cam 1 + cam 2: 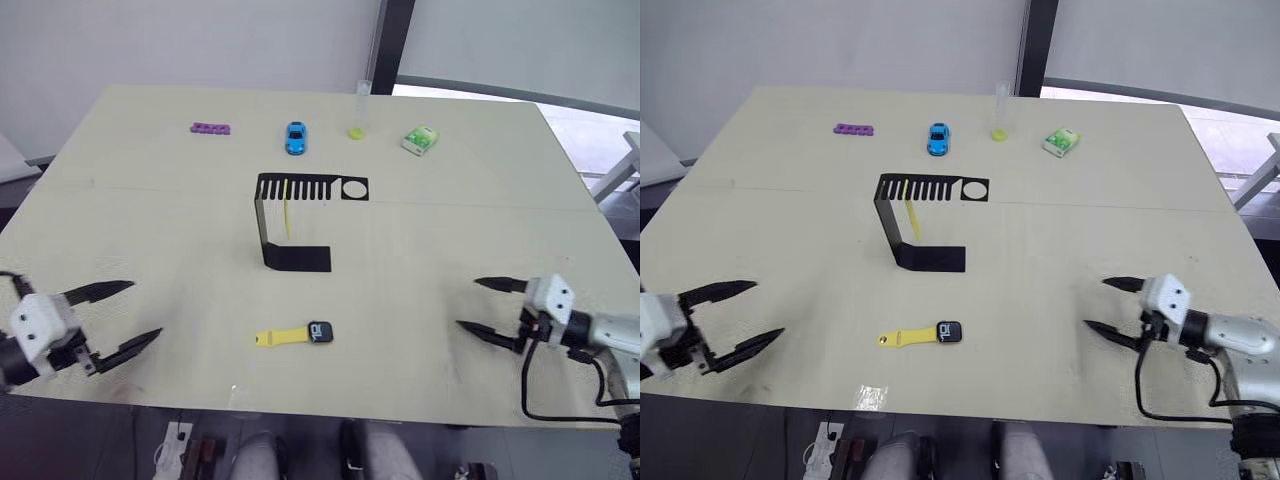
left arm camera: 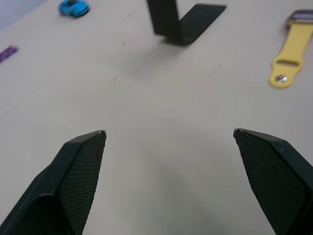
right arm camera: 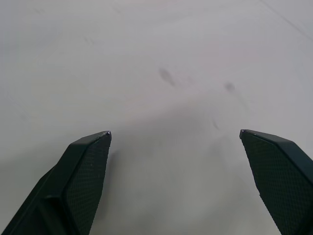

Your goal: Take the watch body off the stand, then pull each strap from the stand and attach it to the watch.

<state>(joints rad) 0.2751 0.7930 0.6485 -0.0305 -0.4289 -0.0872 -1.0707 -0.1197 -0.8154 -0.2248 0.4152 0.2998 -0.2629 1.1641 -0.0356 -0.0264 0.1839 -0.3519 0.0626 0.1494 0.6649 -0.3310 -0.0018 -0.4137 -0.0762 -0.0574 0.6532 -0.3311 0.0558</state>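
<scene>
The black watch body (image 1: 321,332) lies on the table near the front edge, with one yellow strap (image 1: 281,338) joined to its left end. The black stand (image 1: 297,220) rises at mid-table, and a second yellow strap (image 1: 286,210) hangs from its slotted top plate. My left gripper (image 1: 140,313) hovers open at the front left, well left of the watch. The right gripper (image 1: 468,304) hovers open at the front right, empty. In the left wrist view the yellow strap (image 2: 289,55) and the stand's foot (image 2: 188,24) lie beyond the fingers.
Along the far side sit a purple piece (image 1: 211,128), a blue toy car (image 1: 296,137), a clear tube with a yellow-green bottom (image 1: 359,112) and a green packet (image 1: 421,140). The table's front edge (image 1: 300,408) runs just below the grippers.
</scene>
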